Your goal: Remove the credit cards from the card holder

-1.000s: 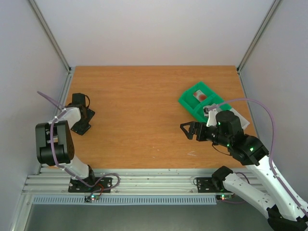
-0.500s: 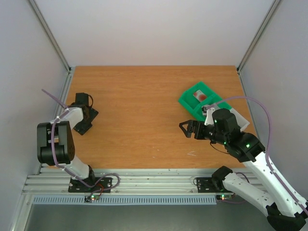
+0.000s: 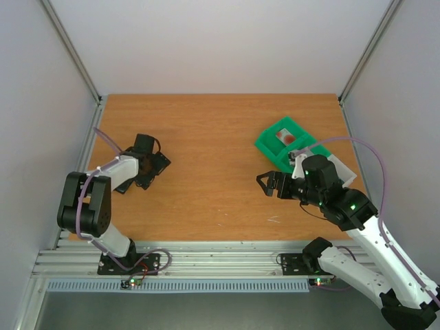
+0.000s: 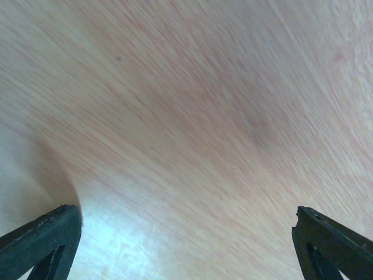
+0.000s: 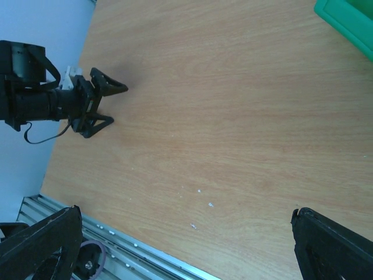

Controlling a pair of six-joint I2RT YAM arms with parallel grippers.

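Wooden tabletop point(image 3: 206, 137) inside white walls, mostly bare in all three views. The one credit card point(image 3: 287, 137) I can make out – pale, with a round red mark – lies in a far compartment of the green tray point(image 3: 265, 146) at the right. The teal card and the card holder do not show anywhere; the right arm may be hiding them, I cannot tell.

The right gripper point(image 3: 262, 185) hovers just in front of the tray, jaws spread wide and empty, hardly moved over the last second. The left gripper point(image 3: 162, 162) is what changed: it has swung from the left edge in toward the middle of the table, jaws also spread, nothing between them, only wood grain under its wrist camera.

With a card already in the tray and both grippers free, the extraction looks at least partly done – the left arm seems to be repositioning rather than reaching for anything.
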